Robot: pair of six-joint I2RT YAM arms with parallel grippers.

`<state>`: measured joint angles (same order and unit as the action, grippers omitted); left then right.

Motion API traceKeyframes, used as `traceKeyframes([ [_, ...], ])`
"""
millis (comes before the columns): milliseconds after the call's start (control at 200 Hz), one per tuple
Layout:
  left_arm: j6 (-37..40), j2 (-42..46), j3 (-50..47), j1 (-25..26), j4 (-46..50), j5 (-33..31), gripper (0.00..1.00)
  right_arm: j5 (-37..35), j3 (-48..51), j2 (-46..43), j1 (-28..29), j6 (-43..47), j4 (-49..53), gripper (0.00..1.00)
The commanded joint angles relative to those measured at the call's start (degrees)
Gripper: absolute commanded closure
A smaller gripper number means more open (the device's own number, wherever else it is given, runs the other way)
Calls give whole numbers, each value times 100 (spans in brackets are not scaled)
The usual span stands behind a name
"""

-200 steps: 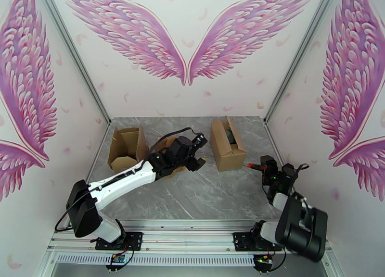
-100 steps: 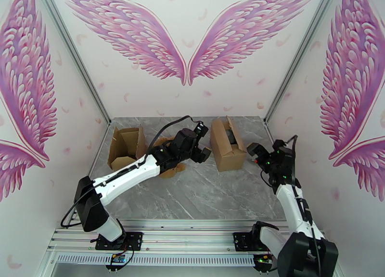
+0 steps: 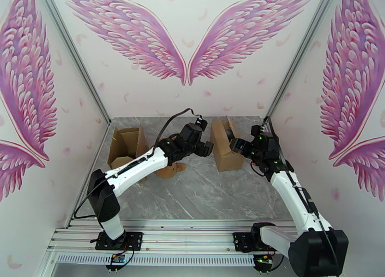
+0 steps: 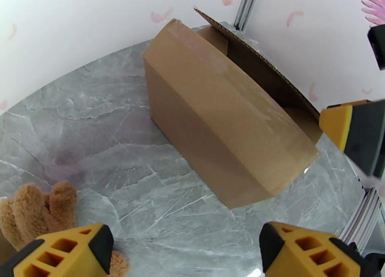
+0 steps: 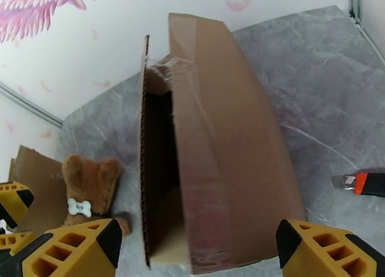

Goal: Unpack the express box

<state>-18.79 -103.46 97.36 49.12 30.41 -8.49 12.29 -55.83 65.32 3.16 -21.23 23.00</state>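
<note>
Left gripper (image 4: 185, 254) and right gripper (image 5: 202, 249) gape empty, flanking the express box (image 3: 226, 153); light, stiff cardboard, probably. Pinch its open flap (image 4: 269, 76).

The white-and-black left arm (image 3: 139, 165) stretches forward and rightward from its base. Its black wrist ends in the left gripper (image 3: 204, 148), whose yellow-and-black fingers (image 4: 72, 249) are spread wide apart. The matching right arm (image 3: 288, 186) reaches forward and leans left, so the right gripper (image 3: 236, 144) faces the left one, its yellow-and-black fingers (image 5: 322, 249) likewise parted wide.
</note>
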Motion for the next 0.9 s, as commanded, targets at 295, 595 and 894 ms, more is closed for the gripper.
traceKeyframes([
  [295, -1331, -825, 1405, 67, 733, -165, 16, -2522, -1005, 825, 702, 898, 974, 19],
  [595, -1318, -1358, 2320, 459, 1216, -1121, 16, -2808, -1467, 1250, 747, 1264, 1218, 41],
  [894, -1067, -1580, 2598, 898, 1438, -2308, 13, -2514, -1759, 1349, 748, 1354, 1520, 85],
])
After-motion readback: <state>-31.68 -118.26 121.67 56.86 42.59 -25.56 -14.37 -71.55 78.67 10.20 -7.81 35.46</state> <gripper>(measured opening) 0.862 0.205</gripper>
